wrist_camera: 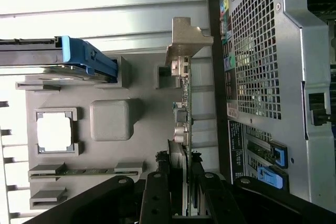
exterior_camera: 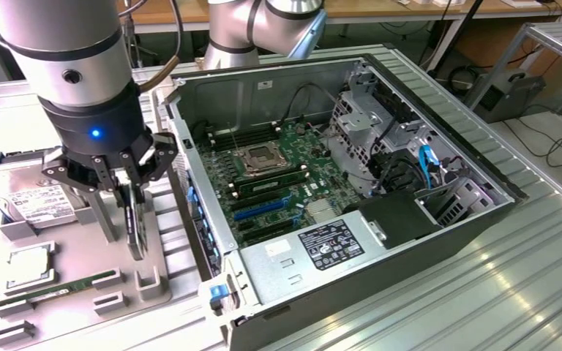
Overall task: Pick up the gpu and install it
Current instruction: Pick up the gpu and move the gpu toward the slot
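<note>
- Gripping the gpu (wrist_camera: 184, 103) near one end, the gripper (wrist_camera: 181, 167) has its two dark fingers pressed against the card's opposite flat faces. The claw is clenched on the card, not released.
- Seen from the wrist, the gpu appears edge-on as a thin strip with small components along it. Its silver bracket (wrist_camera: 187, 40) is at the end away from the fingers.
- The card stands upright on its long edge over the gray tray (wrist_camera: 157, 124), beside a slotted post. Whether its lower edge rests in the slot or has lifted clear cannot be told.
- As a judgement, the card is light, stiff and thin, but fragile. A hold on the flat faces, away from the contact edge, suits it, and the metal bracket end may make it tip.
- On the same tray lie a hard drive (wrist_camera: 58, 56) with a blue end piece, a square processor (wrist_camera: 54, 132) and a slim memory stick (wrist_camera: 84, 171).
- In the exterior view, the gripper (exterior_camera: 129, 212) hangs straight down over the tray (exterior_camera: 154, 292) at that view's left, with the gpu (exterior_camera: 137, 238) dark and vertical between the fingers.
- Just beside the tray, toward the exterior view's right, sits the open computer case (exterior_camera: 252, 95).
- The wrist view gives the case's rear panel (wrist_camera: 257, 51), with its vent grille and ports.
- The exterior view gives the interior: the green motherboard (exterior_camera: 281, 183) and a blue expansion slot (exterior_camera: 261, 210).
</note>
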Action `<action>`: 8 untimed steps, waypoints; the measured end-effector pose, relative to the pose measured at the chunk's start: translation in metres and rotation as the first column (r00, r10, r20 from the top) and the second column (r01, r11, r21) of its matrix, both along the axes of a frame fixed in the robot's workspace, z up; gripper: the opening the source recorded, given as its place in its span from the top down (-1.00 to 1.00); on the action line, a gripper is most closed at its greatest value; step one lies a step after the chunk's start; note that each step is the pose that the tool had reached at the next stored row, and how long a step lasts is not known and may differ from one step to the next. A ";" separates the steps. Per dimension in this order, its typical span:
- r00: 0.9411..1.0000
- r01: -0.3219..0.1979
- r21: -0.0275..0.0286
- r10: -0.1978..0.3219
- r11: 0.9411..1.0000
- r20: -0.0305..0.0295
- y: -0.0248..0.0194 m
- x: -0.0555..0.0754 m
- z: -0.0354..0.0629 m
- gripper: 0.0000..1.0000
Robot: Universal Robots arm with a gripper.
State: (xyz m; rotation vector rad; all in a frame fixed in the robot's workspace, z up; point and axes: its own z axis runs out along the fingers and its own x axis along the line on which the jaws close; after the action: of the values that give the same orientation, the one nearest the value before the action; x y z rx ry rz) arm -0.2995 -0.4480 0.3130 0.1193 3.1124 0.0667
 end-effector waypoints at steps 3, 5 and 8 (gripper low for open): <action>1.000 0.000 0.000 0.000 1.000 0.000 0.0000 0.000 0.0010 0.47; 1.000 0.000 0.000 0.000 1.000 0.000 0.0000 0.000 0.0018 0.47; 1.000 0.000 0.000 0.000 1.000 0.000 0.0000 0.000 0.0029 0.47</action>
State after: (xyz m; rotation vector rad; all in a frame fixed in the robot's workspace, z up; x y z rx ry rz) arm -0.2995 -0.4480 0.3159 0.1194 3.1124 0.0667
